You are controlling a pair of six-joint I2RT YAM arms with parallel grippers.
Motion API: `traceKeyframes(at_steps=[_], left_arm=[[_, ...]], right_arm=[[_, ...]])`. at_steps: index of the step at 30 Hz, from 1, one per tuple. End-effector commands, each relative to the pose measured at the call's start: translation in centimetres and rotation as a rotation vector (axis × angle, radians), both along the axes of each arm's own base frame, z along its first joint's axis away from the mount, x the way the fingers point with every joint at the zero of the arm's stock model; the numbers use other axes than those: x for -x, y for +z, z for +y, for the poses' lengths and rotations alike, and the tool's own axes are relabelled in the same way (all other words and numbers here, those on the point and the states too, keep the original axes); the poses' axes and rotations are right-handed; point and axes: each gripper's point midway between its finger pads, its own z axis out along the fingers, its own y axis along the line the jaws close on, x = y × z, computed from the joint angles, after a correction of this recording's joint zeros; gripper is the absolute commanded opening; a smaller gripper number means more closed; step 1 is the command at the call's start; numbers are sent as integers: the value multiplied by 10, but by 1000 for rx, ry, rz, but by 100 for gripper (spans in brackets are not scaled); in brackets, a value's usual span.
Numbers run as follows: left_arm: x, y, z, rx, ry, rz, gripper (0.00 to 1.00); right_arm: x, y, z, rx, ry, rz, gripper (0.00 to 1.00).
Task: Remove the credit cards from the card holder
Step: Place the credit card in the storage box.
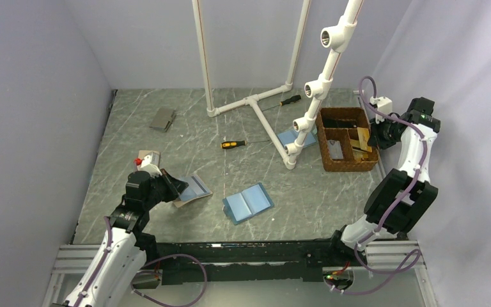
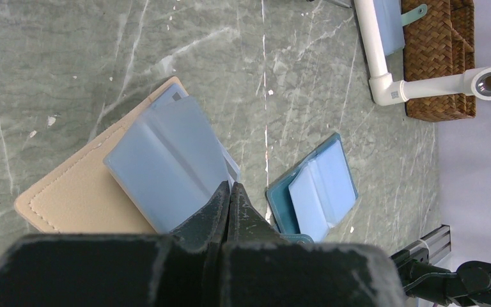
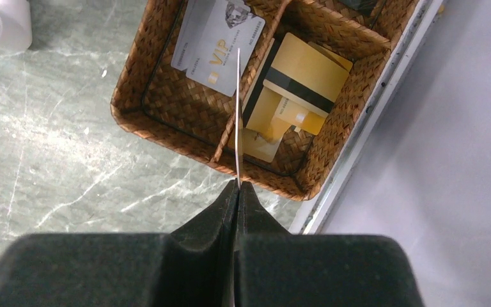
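The card holder point(image 1: 192, 190) lies open at 8 o'clock on the table point(image 1: 134, 217), tan cover down, blue-grey panels up. The left gripper point(image 2: 230, 197) is on it, fingers squeezed together on the near corner of a blue-grey panel. Just off at its 3 o'clock, not touching, a light-blue wallet point(image 1: 248, 203) lies open. Over at 2 o'clock stands the wicker basket point(image 3: 160, 128). The right gripper point(image 3: 238, 188) is above it, clamped on a thin card point(image 3: 238, 147) held edge-on over the divider. A silver card point(image 3: 217, 38) lies in one compartment, gold cards point(image 3: 300, 77) in the other. A small grey wallet point(image 1: 163, 119) sits far off at 11 o'clock.
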Motion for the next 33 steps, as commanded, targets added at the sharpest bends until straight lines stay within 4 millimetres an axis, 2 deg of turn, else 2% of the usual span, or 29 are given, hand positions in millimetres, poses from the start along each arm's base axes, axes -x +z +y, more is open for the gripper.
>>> traceKeyframes(at_steps=[1, 15, 33], left_arm=[[-11, 32, -1, 11, -4, -100, 0], [-11, 31, -1, 6, -3, -97, 0], [-13, 30, 0, 1, -3, -96, 0]], right_arm=[[-18, 16, -7, -11, -48, -55, 0], [-32, -4, -11, -25, -86, 25, 0], [-41, -32, -18, -35, -133, 126, 0]])
